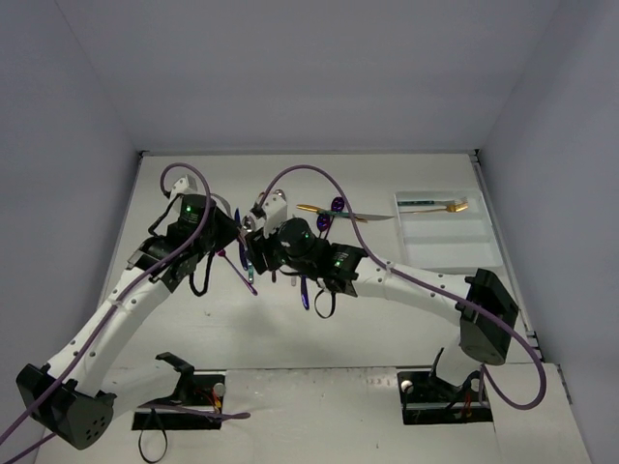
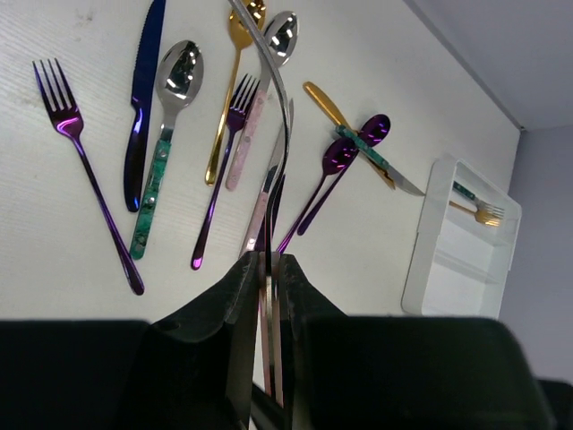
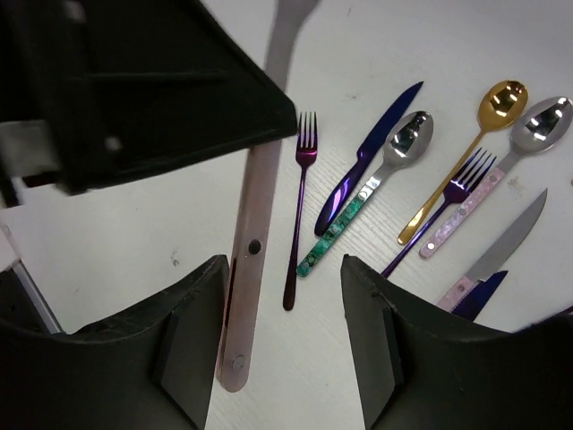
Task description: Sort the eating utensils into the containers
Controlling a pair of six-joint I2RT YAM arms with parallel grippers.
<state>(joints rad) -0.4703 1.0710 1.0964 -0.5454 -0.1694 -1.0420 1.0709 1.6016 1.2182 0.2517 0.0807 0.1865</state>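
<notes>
My left gripper [image 2: 267, 262] is shut on the pink handle of a silver utensil [image 2: 273, 107] and holds it upright above the table. I cannot tell its kind. In the right wrist view that pink handle [image 3: 252, 224] hangs between the fingers of my open right gripper [image 3: 285, 265], close to the left finger [image 3: 192, 313]. Both grippers meet at mid table, the left [image 1: 244, 232] beside the right [image 1: 264, 232]. Below lie several utensils: a purple fork [image 3: 301, 202], a blue knife [image 3: 365, 159] and a teal-handled spoon [image 3: 369, 190]. The white tray [image 1: 398, 220] stands at the far right.
The tray's far compartment holds a gold fork and a teal-handled utensil [image 1: 437, 205], also seen in the left wrist view [image 2: 479, 210]. Gold and purple utensils [image 1: 334, 208] lie just left of the tray. The enclosure walls close in at the back and both sides.
</notes>
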